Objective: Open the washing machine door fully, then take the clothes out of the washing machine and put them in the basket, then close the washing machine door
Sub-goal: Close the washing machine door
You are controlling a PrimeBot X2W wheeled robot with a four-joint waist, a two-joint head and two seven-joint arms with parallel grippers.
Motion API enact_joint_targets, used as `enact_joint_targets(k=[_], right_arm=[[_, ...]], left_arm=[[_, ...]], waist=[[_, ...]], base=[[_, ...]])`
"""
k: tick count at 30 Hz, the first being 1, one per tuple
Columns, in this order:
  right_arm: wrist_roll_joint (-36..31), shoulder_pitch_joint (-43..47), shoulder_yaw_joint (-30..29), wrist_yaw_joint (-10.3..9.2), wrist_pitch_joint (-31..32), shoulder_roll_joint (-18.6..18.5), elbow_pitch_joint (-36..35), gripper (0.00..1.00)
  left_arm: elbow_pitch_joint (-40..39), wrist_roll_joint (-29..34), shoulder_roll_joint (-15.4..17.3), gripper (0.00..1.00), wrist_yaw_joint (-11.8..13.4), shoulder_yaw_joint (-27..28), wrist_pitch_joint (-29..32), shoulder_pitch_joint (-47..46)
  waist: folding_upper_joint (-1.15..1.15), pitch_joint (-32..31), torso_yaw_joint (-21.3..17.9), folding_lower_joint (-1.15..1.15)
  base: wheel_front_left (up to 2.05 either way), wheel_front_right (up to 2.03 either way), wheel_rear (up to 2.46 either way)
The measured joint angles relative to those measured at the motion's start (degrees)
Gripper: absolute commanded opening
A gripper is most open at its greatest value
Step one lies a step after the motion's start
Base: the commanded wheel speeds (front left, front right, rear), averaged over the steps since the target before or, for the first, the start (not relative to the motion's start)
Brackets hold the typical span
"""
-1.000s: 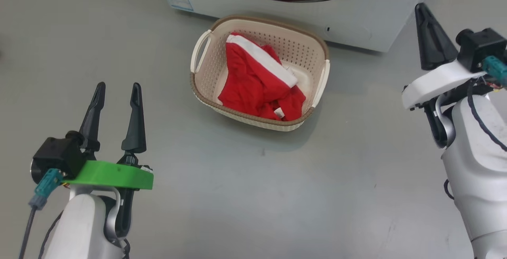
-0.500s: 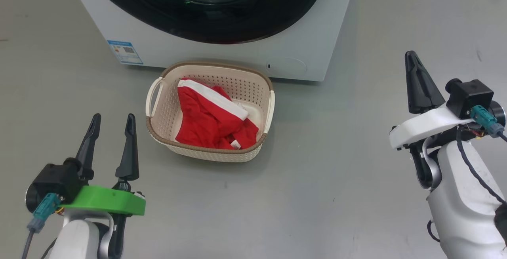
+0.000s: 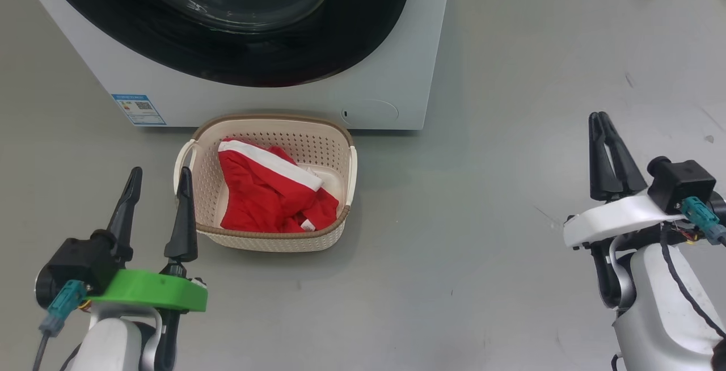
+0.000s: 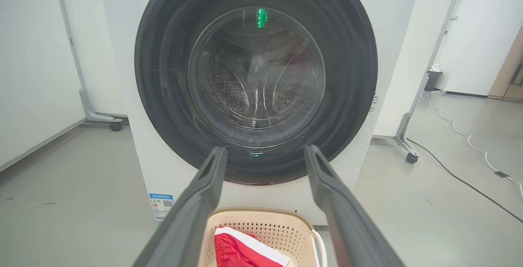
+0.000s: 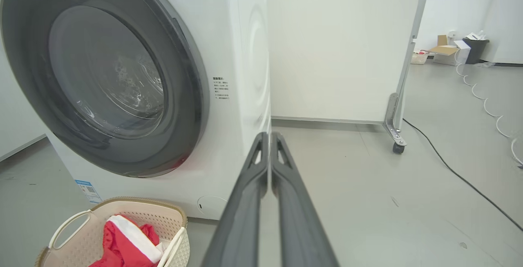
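Observation:
The washing machine (image 3: 397, 76) stands at the top of the head view, and its black-rimmed door (image 3: 255, 53) lies shut against the front. The cream basket (image 3: 266, 234) sits on the floor just before it, with the red clothes (image 3: 255, 195) inside. Beside the basket's left end hangs my left gripper (image 3: 160, 171), open and empty. Far to the right, my right gripper (image 3: 598, 116) is shut on nothing. My left gripper (image 4: 265, 148) points at the door (image 4: 355, 75), above the basket (image 4: 261, 218) and clothes (image 4: 237, 250). My right gripper (image 5: 269, 134) points past the machine (image 5: 245, 54).
White wheeled panels stand behind and beside the machine, one caster (image 5: 396, 146) to its right. A black cable (image 5: 449, 169) and a white cord run over the grey floor on the right. Boxes and a dark bin (image 5: 474, 50) sit far back.
The whole head picture has shifted with the camera, so more of the machine and its door shows. My right gripper has turned, and its two shut fingers show side by side.

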Motion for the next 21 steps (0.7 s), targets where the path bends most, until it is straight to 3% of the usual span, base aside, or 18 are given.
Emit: enact_joint_targets(k=[1, 2, 21], right_arm=[[0.0, 0.4, -0.4, -0.05, 0.0, 0.0, -0.6, 0.66], [0.0, 0.7, -0.7, -0.14, 0.0, 0.0, -1.2, 1.0], [-0.5, 5.0, -1.5, -0.48, -0.2, 0.8, -5.9, 1.0]], left_arm=[[0.0, 0.0, 0.0, 1.0, 0.0, -0.1, 0.0, 0.0], [0.0, 0.0, 0.0, 1.0, 0.0, 0.0, 0.0, 0.0], [0.4, 0.1, -0.2, 1.0, 0.0, -0.2, 0.0, 0.1]], waist=[[0.0, -0.1, -0.1, 0.0], [0.0, -0.1, -0.2, 0.0], [0.0, -0.6, -0.4, 0.0]], base=[[0.0, 0.0, 0.0], [0.0, 0.0, 0.0], [0.0, 0.0, 0.0]])
